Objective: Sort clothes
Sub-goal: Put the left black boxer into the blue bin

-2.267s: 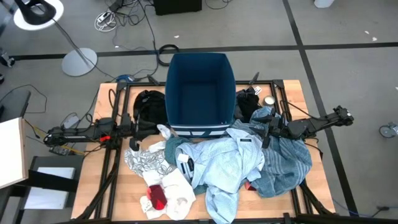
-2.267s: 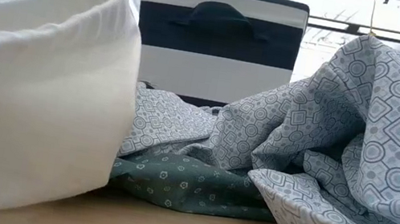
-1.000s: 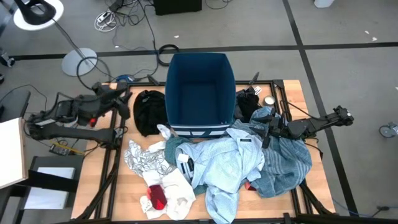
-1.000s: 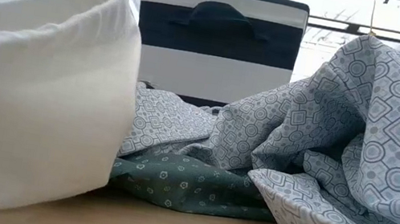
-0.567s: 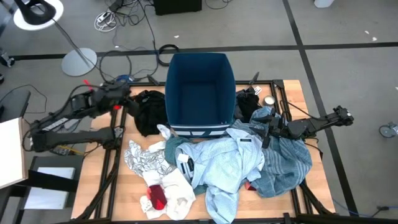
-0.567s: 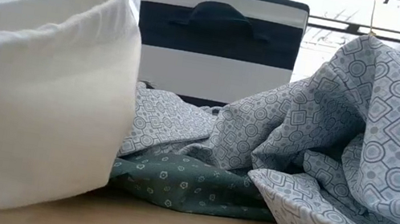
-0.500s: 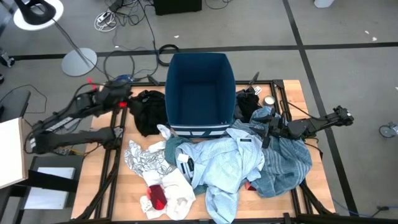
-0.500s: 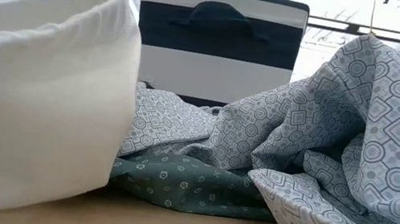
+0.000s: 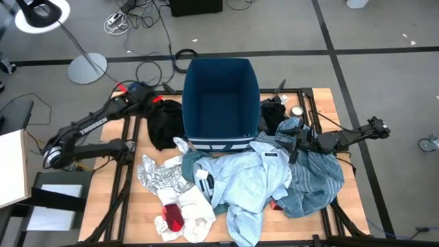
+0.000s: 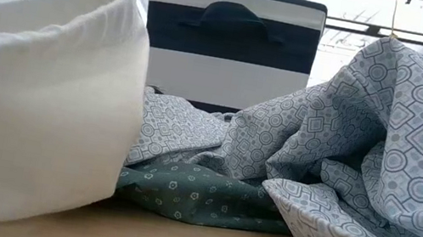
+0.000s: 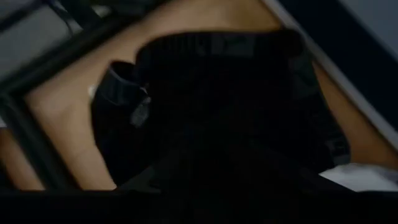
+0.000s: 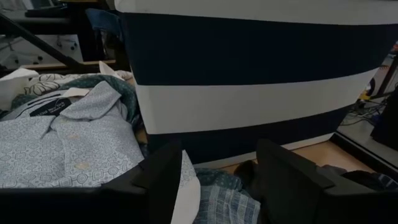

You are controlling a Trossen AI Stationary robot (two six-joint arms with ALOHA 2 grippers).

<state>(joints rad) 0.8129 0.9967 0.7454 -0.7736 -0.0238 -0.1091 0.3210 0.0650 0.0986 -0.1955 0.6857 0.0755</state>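
The clothes lie in a heap on the near half of the table: a light blue patterned shirt (image 9: 250,182) (image 10: 362,144), a teal striped cloth (image 9: 319,182), a green shirt (image 9: 193,165) (image 10: 198,198), a white garment (image 9: 195,206) (image 10: 35,89), a black-printed white cloth (image 9: 161,178) and a small red piece (image 9: 173,216). A black garment (image 9: 164,127) (image 11: 236,106) lies alone to the left of the dark blue bin (image 9: 219,89). My left gripper (image 9: 154,101) hovers over the black garment's far end. My right gripper (image 9: 291,145) (image 12: 227,174) is open, low over the clothes to the right of the bin.
The bin stands at the far middle of the table, its striped wall (image 12: 249,106) close in front of my right gripper. Another black item (image 9: 274,113) and a small round tin (image 9: 297,111) lie to the right of the bin. Cables and a lamp base (image 9: 88,67) are on the floor beyond.
My left arm has swung toward the table's far edge, and its gripper now stands over the far end of the black garment. The clothes and my right arm have kept still.
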